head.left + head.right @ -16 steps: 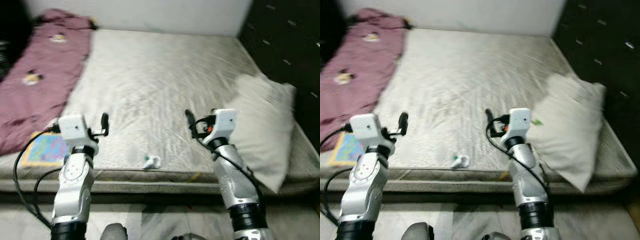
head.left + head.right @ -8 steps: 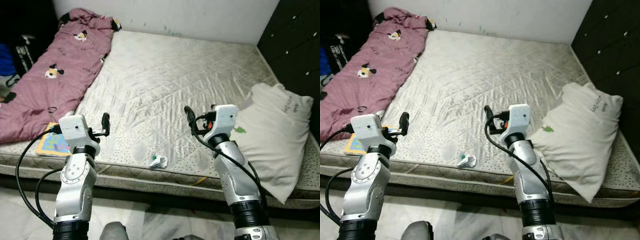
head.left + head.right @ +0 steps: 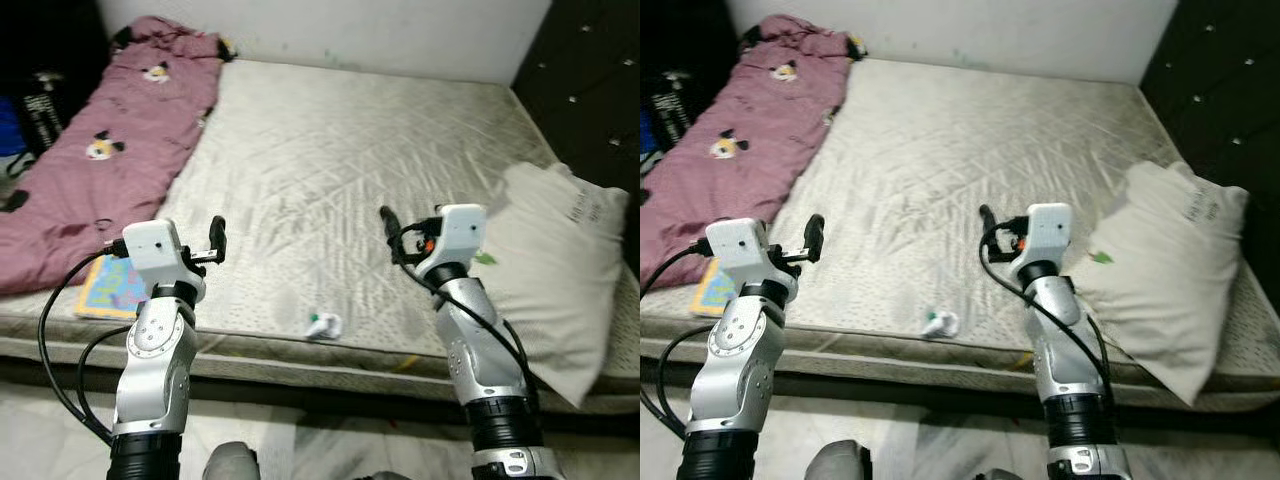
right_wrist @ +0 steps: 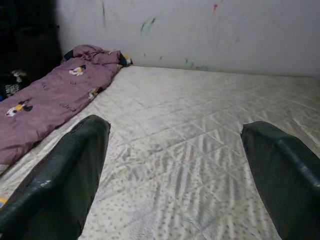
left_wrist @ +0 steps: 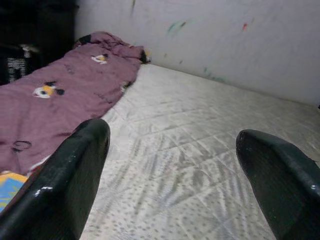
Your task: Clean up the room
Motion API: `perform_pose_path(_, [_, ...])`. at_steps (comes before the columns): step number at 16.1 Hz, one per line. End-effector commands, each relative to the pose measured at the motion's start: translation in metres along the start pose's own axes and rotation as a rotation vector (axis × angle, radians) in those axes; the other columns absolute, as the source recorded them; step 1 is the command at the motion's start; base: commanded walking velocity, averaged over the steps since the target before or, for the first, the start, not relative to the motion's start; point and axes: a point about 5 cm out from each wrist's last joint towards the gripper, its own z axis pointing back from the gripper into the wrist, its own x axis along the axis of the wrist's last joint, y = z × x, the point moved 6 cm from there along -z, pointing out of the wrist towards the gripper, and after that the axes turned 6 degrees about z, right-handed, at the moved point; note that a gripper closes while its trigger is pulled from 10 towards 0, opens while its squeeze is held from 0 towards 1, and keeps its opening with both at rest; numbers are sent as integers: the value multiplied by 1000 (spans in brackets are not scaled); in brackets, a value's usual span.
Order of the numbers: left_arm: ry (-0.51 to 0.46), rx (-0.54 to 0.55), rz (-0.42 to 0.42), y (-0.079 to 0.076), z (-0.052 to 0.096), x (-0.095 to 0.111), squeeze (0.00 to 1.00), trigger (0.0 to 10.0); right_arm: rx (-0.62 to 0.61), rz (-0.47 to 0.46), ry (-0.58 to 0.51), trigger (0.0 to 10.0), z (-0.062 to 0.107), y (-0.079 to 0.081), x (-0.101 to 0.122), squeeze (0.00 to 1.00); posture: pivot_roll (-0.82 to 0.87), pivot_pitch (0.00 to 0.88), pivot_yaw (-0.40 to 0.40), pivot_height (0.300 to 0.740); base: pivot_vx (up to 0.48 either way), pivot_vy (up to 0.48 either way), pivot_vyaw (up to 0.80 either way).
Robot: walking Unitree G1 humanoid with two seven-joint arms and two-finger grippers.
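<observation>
Both grippers, left [image 5: 170,165] and right [image 4: 175,165], are held open above the mattress [image 3: 340,150]; a wrapper [image 3: 323,325] lies between and below them.

Ahead of both grippers lies the mattress [image 3: 330,160], covered in quilted cloth with a faint satin sheen and stitched diamond lines. The left gripper [image 5: 175,180] has glossy black plastic fingers [image 5: 70,180] that catch highlights; the right gripper [image 4: 175,175] has fingers [image 4: 65,175] of the same smooth, shiny black. Both arms are brushed silver metal with white plastic wrist housings. Left of the left gripper lies a soft matt maroon blanket [image 3: 90,170] of printed cloth, beside a glossy paper book [image 3: 108,288]. Right of the right gripper sits a matt, wrinkled cloth pillow [image 3: 560,270]. Between the grippers, nearer the mattress edge, lies a crumpled scrap [image 3: 322,325], seemingly paper. The wall [image 4: 200,30] beyond is matt, scuffed paint.
</observation>
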Motion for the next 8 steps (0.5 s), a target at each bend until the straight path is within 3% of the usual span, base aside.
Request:
perform_pose_path(1, [1, -13, -12, -1, -1, 0, 0, 10000, -9, -1, 4, 10000, -2, -1, 1, 0, 50, 14, -82, 740, 0, 0, 0])
perform_pose_path(5, [-6, -23, -16, -3, -3, 2, 0, 10000, -21, -5, 9, 10000, -4, -4, 0, 0, 50, 17, -81, 740, 0, 0, 0])
perform_pose_path(8, [-8, -30, -18, -5, -4, 3, 0, 10000, -26, -6, 11, 10000, -5, -4, 0, 0, 48, 18, -80, 740, 0, 0, -679])
